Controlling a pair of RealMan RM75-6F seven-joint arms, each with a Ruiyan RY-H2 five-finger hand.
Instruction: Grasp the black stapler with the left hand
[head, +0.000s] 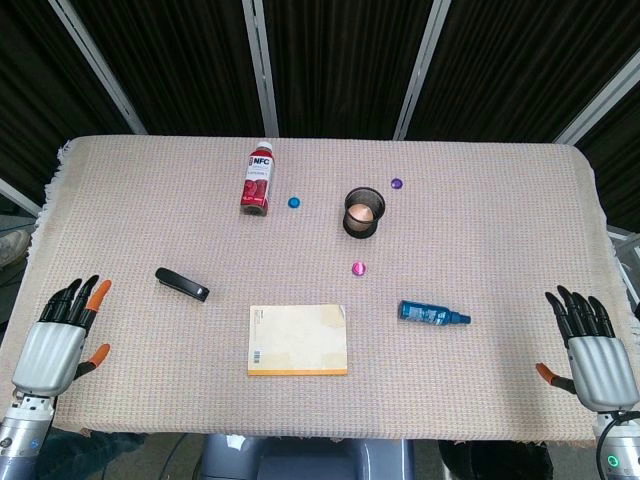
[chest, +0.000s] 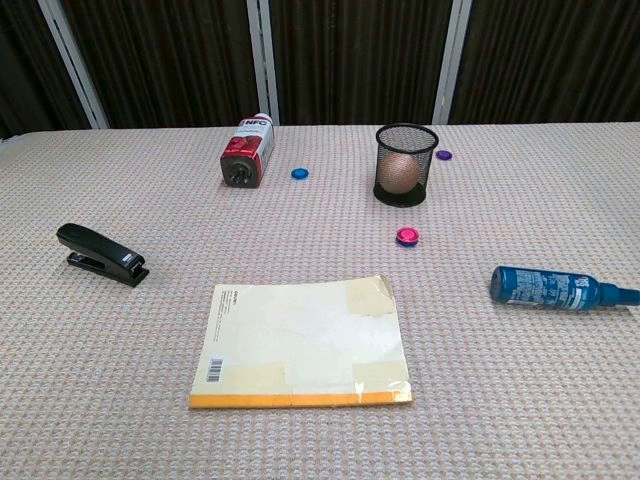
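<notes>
The black stapler (head: 182, 284) lies flat on the woven tablecloth, left of centre; the chest view shows the stapler (chest: 101, 254) at its left side, angled with one end toward the front right. My left hand (head: 58, 345) hovers over the table's front left corner, fingers spread, holding nothing, well to the left of and nearer than the stapler. At the front right corner my right hand (head: 592, 352) is likewise spread and empty. Neither hand shows in the chest view.
A yellow-edged book (head: 298, 340) lies front centre. A blue bottle (head: 432, 314) lies on its side to the right. A red NFC bottle (head: 258, 181), a black mesh cup (head: 362, 212) holding a ball, and blue, magenta and purple small discs sit further back.
</notes>
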